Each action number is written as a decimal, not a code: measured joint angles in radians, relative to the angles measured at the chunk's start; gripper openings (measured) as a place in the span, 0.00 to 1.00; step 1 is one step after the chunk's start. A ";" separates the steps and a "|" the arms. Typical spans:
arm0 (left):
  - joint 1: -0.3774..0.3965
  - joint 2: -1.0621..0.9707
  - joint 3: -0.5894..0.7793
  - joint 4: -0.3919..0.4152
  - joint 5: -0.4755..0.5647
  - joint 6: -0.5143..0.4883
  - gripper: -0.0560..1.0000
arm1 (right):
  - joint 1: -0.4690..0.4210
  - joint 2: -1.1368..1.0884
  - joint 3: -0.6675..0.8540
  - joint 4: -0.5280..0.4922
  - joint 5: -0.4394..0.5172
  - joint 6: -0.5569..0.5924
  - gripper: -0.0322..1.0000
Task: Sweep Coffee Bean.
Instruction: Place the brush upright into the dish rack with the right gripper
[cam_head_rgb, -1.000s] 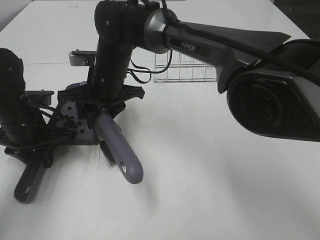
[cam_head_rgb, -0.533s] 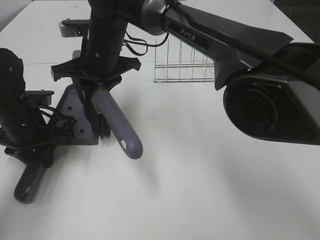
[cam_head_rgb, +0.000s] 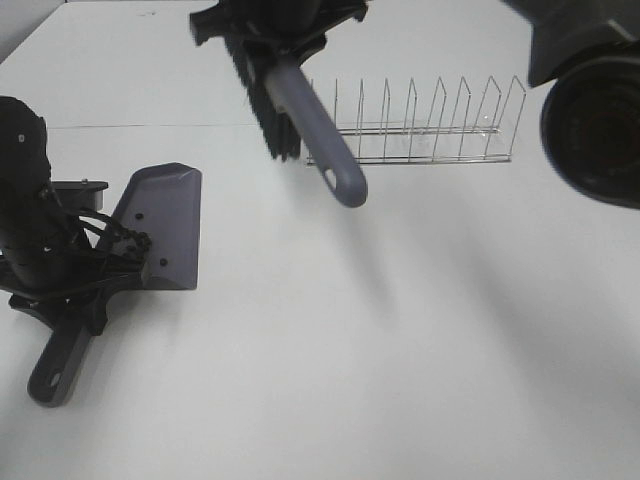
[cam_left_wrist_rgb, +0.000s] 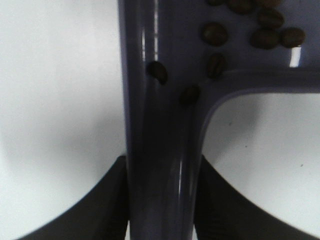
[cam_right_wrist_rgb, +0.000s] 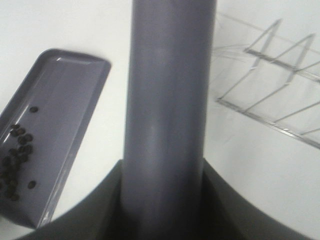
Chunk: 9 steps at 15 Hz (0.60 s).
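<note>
On the pan, at its handle end: small dark brown coffee beans (cam_right_wrist_rgb: 17, 155) sit clustered inside the grey-purple plastic dustpan (cam_right_wrist_rgb: 60, 125), with a couple of strays nearer its middle.

Change vs half a second ago: the long-handled grey-purple brush with black bristles (cam_head_rgb: 320, 150) was down against the dustpan's right edge. It now hangs up in the air in front of the clear wire rack (cam_head_rgb: 430, 130), bristles off the surface. The dustpan's blade is fully uncovered, and the dustpan and left arm sit where they were.

Left gripper (cam_left_wrist_rgb: 160, 200) is clamped on the dustpan's handle, dark fingers (cam_left_wrist_rgb: 112, 200) pressing both sides. Right gripper (cam_right_wrist_rgb: 165, 200) pinches the brush handle the same way.

Room: the dustpan's far lip lies well apart from the rack, and a broad stretch of white table (cam_head_rgb: 400, 350) runs to its right.

Views: the left wrist shows the beans close up, one lodged on the handle neck. The right wrist shows the whole cluster. From the high camera the beans are barely visible — arm and cables cover that corner.
</note>
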 joint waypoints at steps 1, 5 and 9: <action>0.000 0.000 0.000 0.000 0.000 0.000 0.36 | -0.037 -0.027 0.002 -0.002 0.000 -0.007 0.30; 0.000 0.000 0.000 0.000 0.000 0.000 0.36 | -0.197 -0.179 0.176 -0.007 -0.003 -0.025 0.30; 0.000 0.000 0.000 0.000 0.000 0.000 0.36 | -0.365 -0.326 0.444 -0.011 -0.002 -0.031 0.30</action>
